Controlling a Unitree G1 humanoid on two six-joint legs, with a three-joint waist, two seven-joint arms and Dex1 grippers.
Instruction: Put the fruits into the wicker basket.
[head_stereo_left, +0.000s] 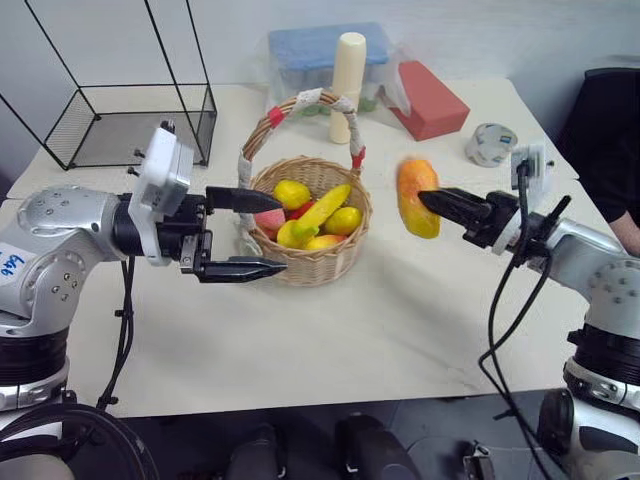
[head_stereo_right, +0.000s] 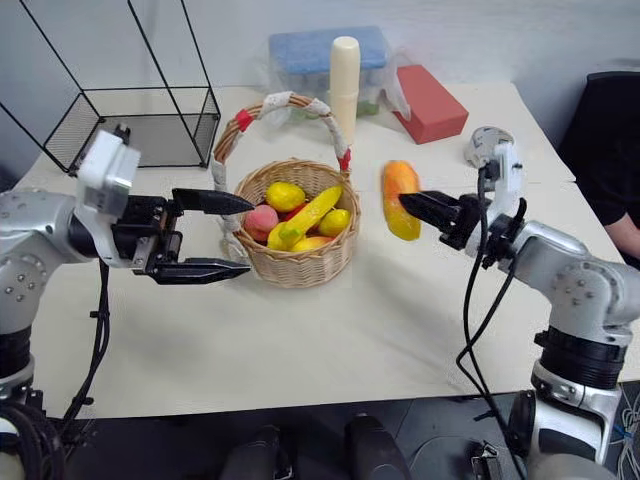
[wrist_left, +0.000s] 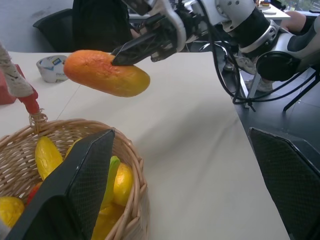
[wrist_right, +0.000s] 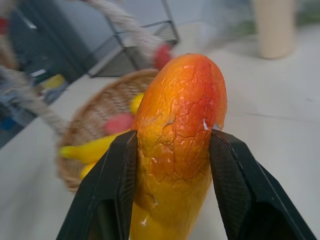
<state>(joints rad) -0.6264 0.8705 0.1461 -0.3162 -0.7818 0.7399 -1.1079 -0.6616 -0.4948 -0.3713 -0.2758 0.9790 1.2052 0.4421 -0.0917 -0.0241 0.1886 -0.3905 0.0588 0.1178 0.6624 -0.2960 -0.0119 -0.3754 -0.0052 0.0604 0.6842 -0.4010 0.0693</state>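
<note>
The mango (head_stereo_left: 417, 197) hangs in the air above the table (head_stereo_left: 400, 320), clamped between the two black fingers of the right gripper (head_stereo_left: 432, 203), just to the right of the wicker basket (head_stereo_left: 315, 262) and clear of its rim. In the head views its long axis stands close to upright, the orange-red end on top and the yellower end below, leaning slightly; the fingers reach it from the right and pinch it across its narrow width about midway along, so fruit sticks out above and below them. In the right wrist view each finger pad presses flat against one flank of the mango, the jaws part-closed to just the fruit's thickness. The basket stands on the table with its tall taped handle (head_stereo_left: 300, 103) arching over it, and already holds a banana (head_stereo_left: 325, 208) lying slantwise across a lemon (head_stereo_left: 291, 192), other small yellow fruits and a pink-red one (head_stereo_left: 270, 222). The left gripper (head_stereo_left: 246, 232) is level at the basket's left side, its fingers spread wide and holding nothing, one tip over the near rim and the other just outside the wall. Behind stand a cream cylinder (head_stereo_left: 347, 72), a red box (head_stereo_left: 430, 99), a roll of tape (head_stereo_left: 490, 143) and a black wire-frame box (head_stereo_left: 140, 125).
</note>
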